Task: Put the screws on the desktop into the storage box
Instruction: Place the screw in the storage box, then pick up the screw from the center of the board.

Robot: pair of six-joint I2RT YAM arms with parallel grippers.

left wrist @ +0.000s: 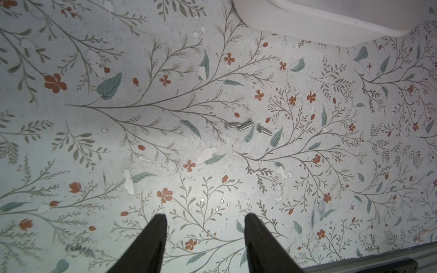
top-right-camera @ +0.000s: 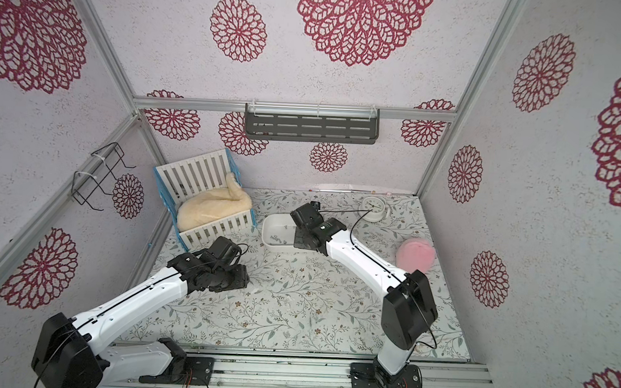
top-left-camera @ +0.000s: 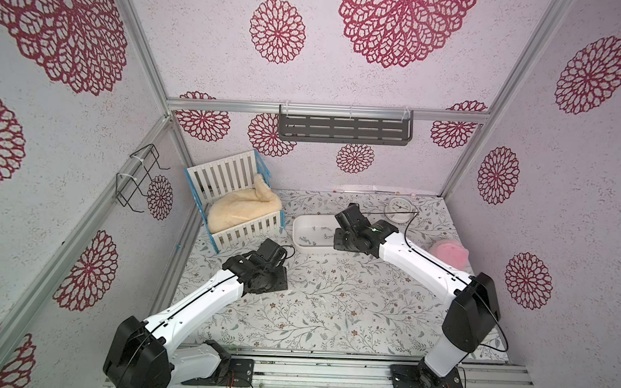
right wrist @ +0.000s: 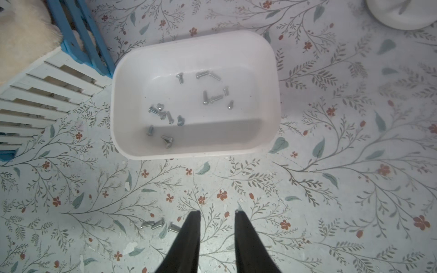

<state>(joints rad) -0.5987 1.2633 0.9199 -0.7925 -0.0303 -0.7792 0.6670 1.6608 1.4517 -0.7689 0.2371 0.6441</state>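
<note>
While three screws [left wrist: 246, 126] lie on the desk [left wrist: 118, 146] near the box [right wrist: 127, 99], I should line up over one | left gripper [left wrist: 205, 216]: fingers spread, empty | right gripper [right wrist: 216, 212]: same | drop straight, pinch gently.

A white, shallow box [right wrist: 212, 134] with rounded corners sits upright near 12 o'clock on the leaf-printed desktop [right wrist: 331, 189]. Over a dozen small silver screws [right wrist: 205, 98] lie scattered flat on its floor. Three more screws [left wrist: 246, 125] lie clustered on the desktop at the box's 6 o'clock.
</note>
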